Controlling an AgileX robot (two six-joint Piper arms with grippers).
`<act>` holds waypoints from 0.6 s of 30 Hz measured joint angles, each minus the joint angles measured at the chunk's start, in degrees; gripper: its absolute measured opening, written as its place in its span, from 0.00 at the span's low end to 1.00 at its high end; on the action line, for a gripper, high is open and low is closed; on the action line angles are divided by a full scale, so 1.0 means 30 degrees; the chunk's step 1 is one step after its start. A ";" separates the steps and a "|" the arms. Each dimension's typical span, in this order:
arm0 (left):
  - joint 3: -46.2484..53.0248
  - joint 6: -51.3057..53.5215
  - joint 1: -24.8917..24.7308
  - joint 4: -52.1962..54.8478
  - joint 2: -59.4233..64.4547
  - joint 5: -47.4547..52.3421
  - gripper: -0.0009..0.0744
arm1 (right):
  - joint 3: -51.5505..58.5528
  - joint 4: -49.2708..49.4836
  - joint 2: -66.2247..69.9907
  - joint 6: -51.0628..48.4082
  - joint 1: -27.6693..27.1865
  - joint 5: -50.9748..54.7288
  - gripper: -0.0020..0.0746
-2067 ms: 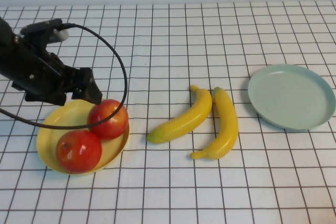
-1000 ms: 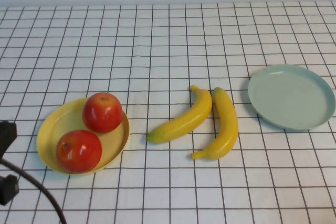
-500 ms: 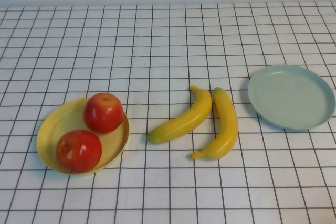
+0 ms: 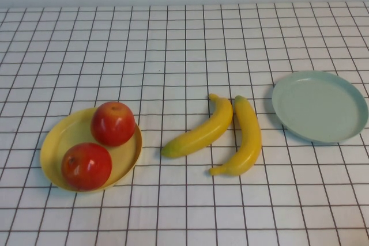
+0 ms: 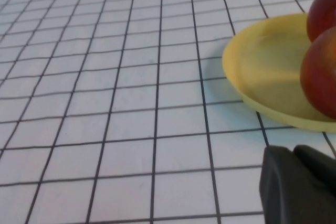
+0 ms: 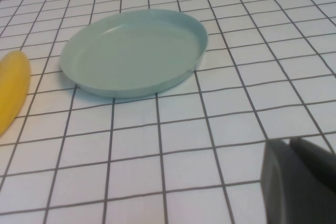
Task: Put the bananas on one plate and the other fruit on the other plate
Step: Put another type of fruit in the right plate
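Note:
Two red apples [image 4: 113,123] [image 4: 86,165] lie on the yellow plate [image 4: 57,142] at the left. Two yellow bananas [image 4: 202,133] [image 4: 248,136] lie side by side on the cloth at the middle. The pale blue-green plate [image 4: 320,106] at the right holds nothing. Neither arm shows in the high view. My left gripper [image 5: 294,153] is shut and empty, low over the cloth beside the yellow plate [image 5: 262,72] and its apples [image 5: 320,77]. My right gripper [image 6: 289,142] is shut and empty, near the blue-green plate [image 6: 134,51]; a banana's end [image 6: 11,90] shows beside that plate.
A white cloth with a black grid [image 4: 184,56] covers the whole table. A pale wall runs along the far edge.
My left arm has drawn back from the apple on the yellow plate, toward the near left, and out of the high view. That apple rocked slightly. Bananas and plates have not moved.

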 joint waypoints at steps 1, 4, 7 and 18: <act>0.0092 0.0465 0.0000 -0.0482 0.0000 0.0153 0.01 | 0.0000 0.0000 0.0000 0.0000 0.0000 0.0000 0.01; 0.0124 0.1825 0.0077 -0.1028 0.0000 0.0246 0.01 | 0.0000 0.0000 0.0000 0.0000 0.0000 0.0000 0.01; 0.0124 0.2317 0.0120 -0.1200 0.0000 0.0246 0.01 | 0.0000 0.0000 0.0000 0.0000 0.0000 0.0000 0.01; 0.0124 0.2404 0.0133 -0.1279 0.0000 0.0246 0.01 | 0.0000 0.0000 0.0000 0.0000 0.0000 0.0000 0.01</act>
